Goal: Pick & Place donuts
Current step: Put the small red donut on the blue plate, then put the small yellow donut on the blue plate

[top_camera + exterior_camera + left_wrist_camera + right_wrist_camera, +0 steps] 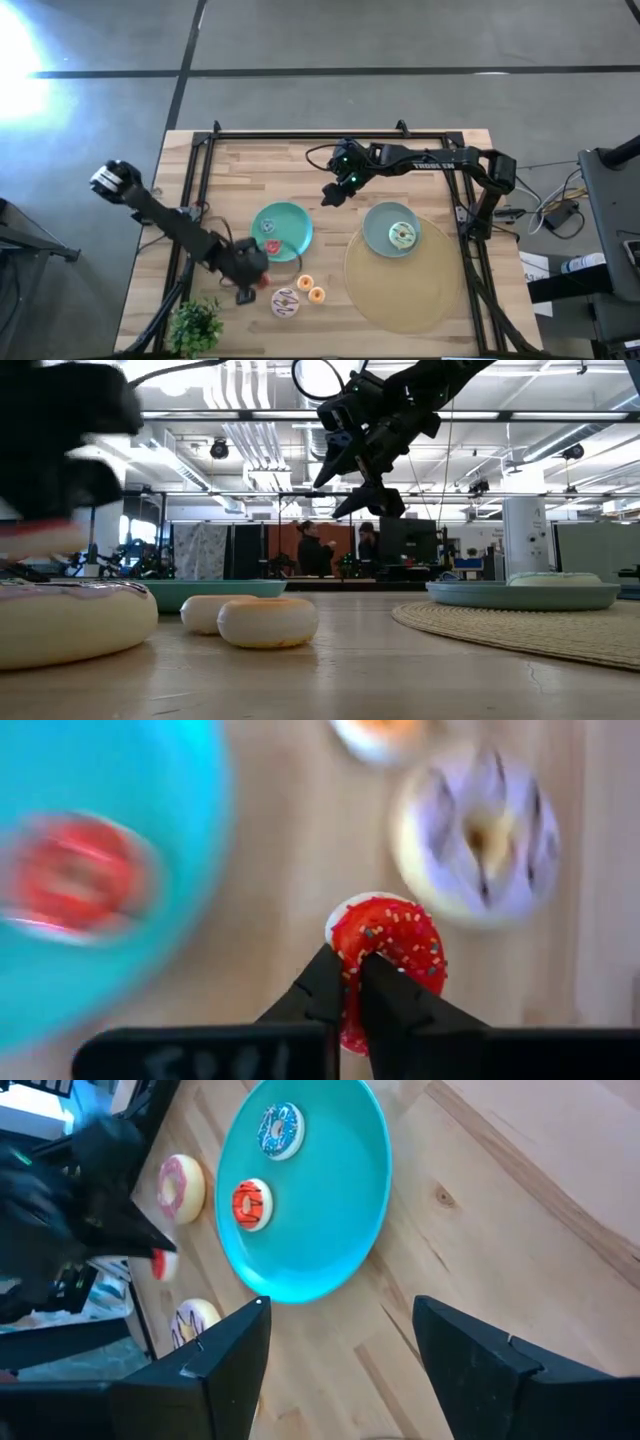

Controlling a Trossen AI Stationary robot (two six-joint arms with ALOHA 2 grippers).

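Observation:
My left gripper (256, 278) is shut on a tiny red sprinkled donut (388, 938), near the table's near edge beside the teal plate (295, 222). That plate carries a red donut (250, 1203) and a blue one (280, 1128). A pink donut (182, 1185) lies on the table next to the plate. The white donut with purple streaks (285, 302) and two tiny orange-yellow donuts (311, 289) rest flat on the wood. The green donut (402, 236) lies on the grey-blue plate (378, 228). My right gripper (335, 190) hovers open, high above the table's middle. My left gripper pinches the red donut's ring (350, 960) between its two fingers (322, 988), which come at it from above. The donut hangs roughly flat in the hold. In the low view it shows as a red blur (40, 535) above the table, lifted clear.
A round woven mat (420, 290) lies under the grey-blue plate on the table's right half. A leafy plant (195, 325) stands at the near left corner. Black rails (330, 135) frame the tabletop. Bare wood shows along the far side.

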